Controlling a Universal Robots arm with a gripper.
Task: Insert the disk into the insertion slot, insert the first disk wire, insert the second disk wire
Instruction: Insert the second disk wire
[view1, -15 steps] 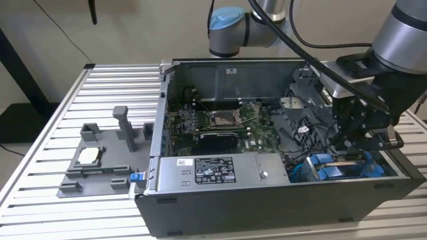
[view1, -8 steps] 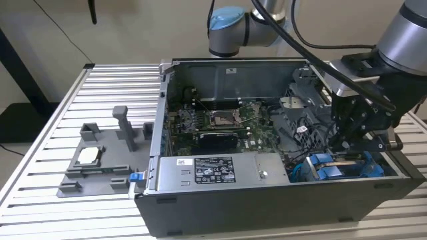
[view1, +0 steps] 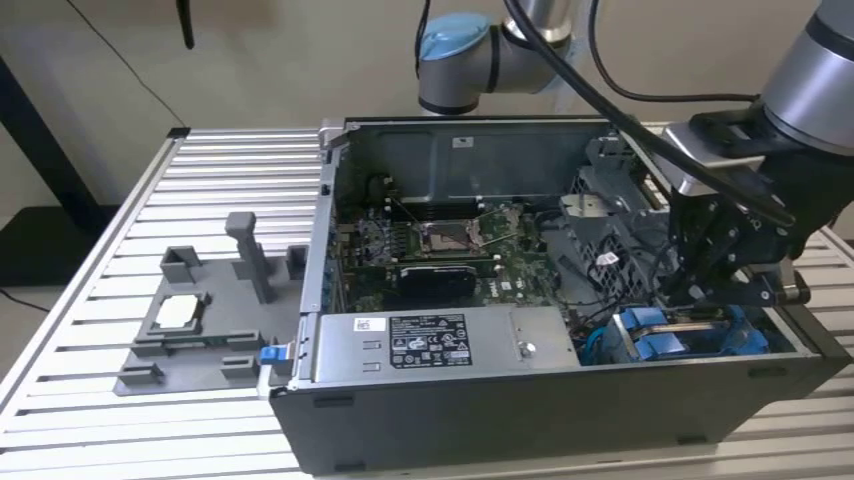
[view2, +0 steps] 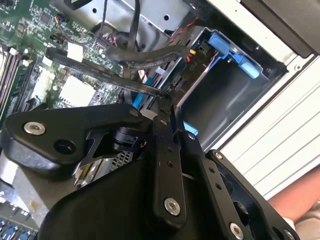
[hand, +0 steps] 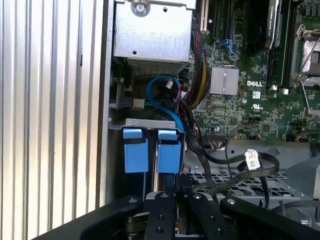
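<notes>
The gripper (view1: 707, 300) dips into the case at four o'clock in the exterior view, and its tips are lost behind wires and blue plastic. The drive bay (view1: 694, 335) is half covered by the arm there. In the second wrist view, black linkage blocks the bay (view2: 225, 95) floor. A sleeve (view2: 300, 210) is cut off at the five o'clock corner.

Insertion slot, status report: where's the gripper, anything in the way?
Gripper low at insertion slot, near blue tabs. Disk: cannot make out. Black cables close beside slot, near gripper.
</notes>
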